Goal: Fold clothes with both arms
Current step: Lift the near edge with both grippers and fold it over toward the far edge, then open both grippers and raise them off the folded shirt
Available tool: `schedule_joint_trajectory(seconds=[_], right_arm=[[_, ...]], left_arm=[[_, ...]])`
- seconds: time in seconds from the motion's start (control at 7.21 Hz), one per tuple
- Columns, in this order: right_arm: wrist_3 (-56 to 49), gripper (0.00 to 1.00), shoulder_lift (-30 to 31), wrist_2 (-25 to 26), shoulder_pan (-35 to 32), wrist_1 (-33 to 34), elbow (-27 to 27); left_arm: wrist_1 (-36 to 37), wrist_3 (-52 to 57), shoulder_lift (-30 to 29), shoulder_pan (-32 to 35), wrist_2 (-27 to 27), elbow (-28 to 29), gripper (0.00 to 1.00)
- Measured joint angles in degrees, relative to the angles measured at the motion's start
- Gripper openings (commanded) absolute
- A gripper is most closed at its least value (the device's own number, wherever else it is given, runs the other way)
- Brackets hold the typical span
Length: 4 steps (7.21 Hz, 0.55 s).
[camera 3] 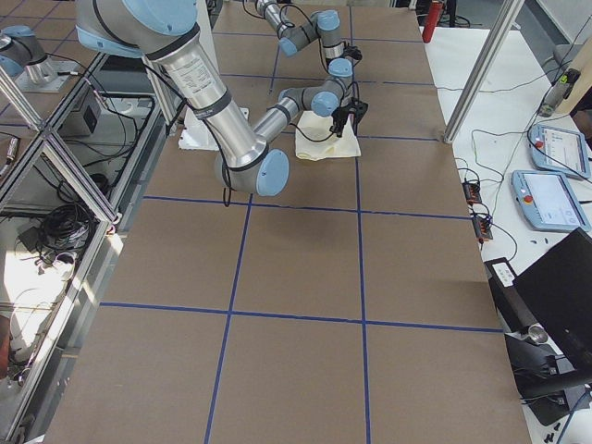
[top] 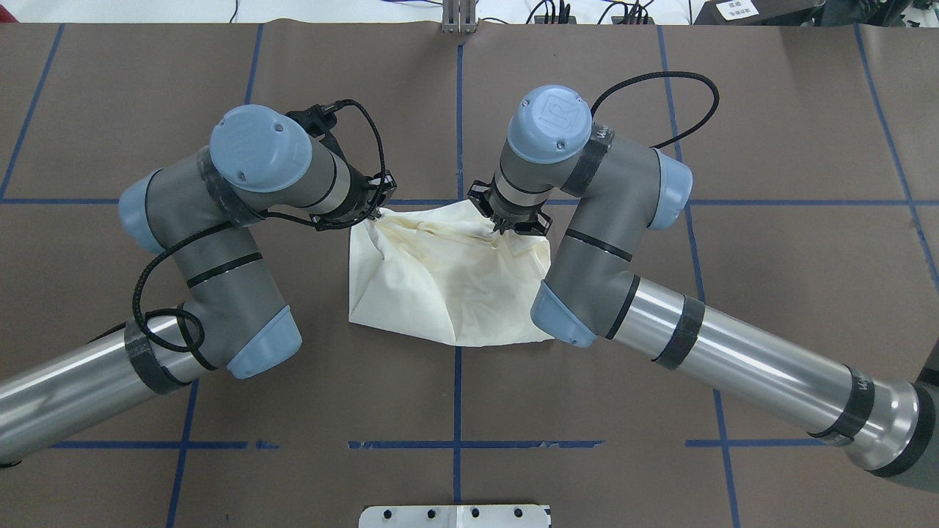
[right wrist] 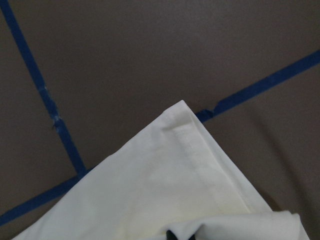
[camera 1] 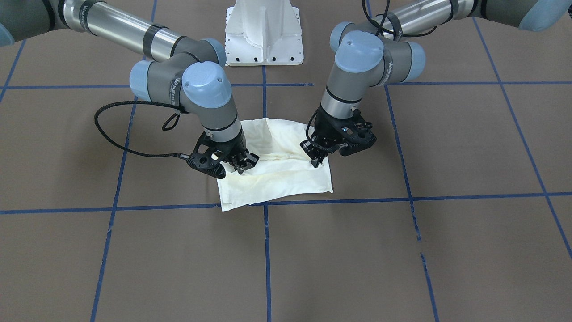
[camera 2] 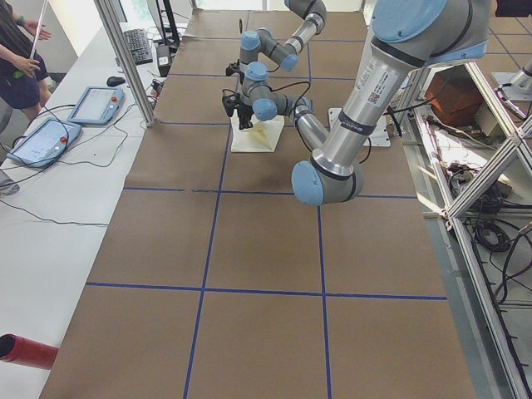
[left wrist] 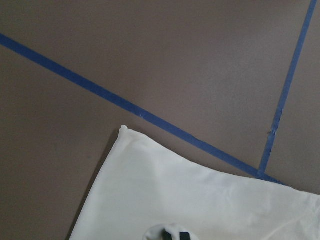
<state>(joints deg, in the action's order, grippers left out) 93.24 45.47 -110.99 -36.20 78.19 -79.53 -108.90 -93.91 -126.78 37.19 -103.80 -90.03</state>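
The clothes (camera 1: 277, 181) are one cream shirt, folded into a rough rectangle with its plain side up, lying mid-table (top: 440, 286). My left gripper (camera 1: 316, 160) is shut on the shirt's raised edge at its far corner (top: 373, 211). My right gripper (camera 1: 240, 166) pinches the same lifted edge at the other corner (top: 502, 224). Cloth bunches between the two grippers. In the left wrist view the clothes (left wrist: 200, 200) fill the lower frame, cloth gathered at the fingertips (left wrist: 172, 234). The right wrist view shows a hemmed corner of the clothes (right wrist: 190, 150). No print shows.
The brown table cover carries a grid of blue tape lines (camera 1: 266, 250). The white pedestal base (camera 1: 263, 33) stands behind the shirt. Teach pendants (camera 2: 98, 105) and a person (camera 2: 17, 58) are beside the table. A red cylinder (camera 2: 25, 349) lies at the near corner.
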Motion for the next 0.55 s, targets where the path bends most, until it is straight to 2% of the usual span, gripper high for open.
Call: schedule_joint_trajectory(seconds=[0.14,0.42,0.55], right_arm=[[-1.5,1.0,-0.3,-0.1,-1.1,-0.8,2.0],[-6.5,1.0,-0.7,-3.4,-4.3,-1.4,3.2],[-8.3,1.0,-1.0,-5.9,-6.2,-1.4,3.3]], left_arm=[[-2.5,0.3,-1.5,1.2,0.4,4.0,1.0],[-6.3,3.6,-4.2,2.7,2.4,10.5,1.0],[-7.0,5.2,-4.6,3.5,2.8,11.7,1.0]])
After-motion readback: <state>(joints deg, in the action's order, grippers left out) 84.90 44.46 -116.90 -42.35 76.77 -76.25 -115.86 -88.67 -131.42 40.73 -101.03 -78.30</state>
